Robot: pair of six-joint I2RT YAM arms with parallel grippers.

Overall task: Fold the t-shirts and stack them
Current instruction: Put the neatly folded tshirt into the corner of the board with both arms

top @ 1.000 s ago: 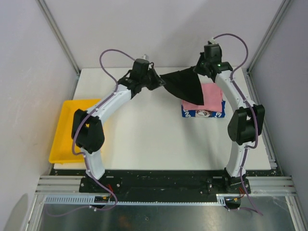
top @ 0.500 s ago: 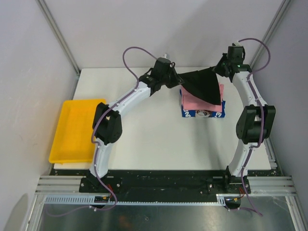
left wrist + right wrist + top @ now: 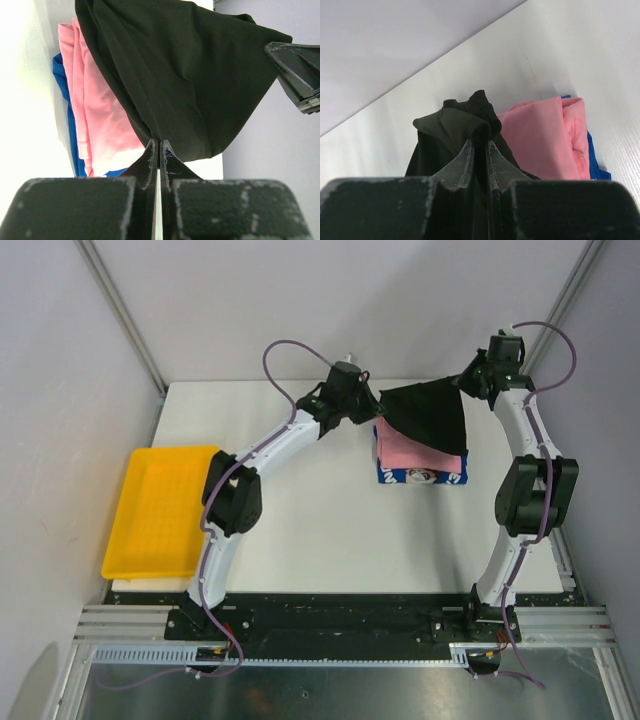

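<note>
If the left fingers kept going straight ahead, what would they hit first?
The black shirt: the left fingers pinch its edge, and its cloth hangs right ahead. The pink shirt lies off to the side, probably missed.

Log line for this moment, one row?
left gripper: shut on black t-shirt | right gripper: shut on black t-shirt | stretched over pink t-shirt

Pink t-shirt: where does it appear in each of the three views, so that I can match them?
Top external: pink t-shirt right of centre, on the blue-and-white t-shirt.
Left wrist: pink t-shirt at the left side.
Right wrist: pink t-shirt right of centre.
Shared landmark: the black t-shirt, overlapping it in every view.
</note>
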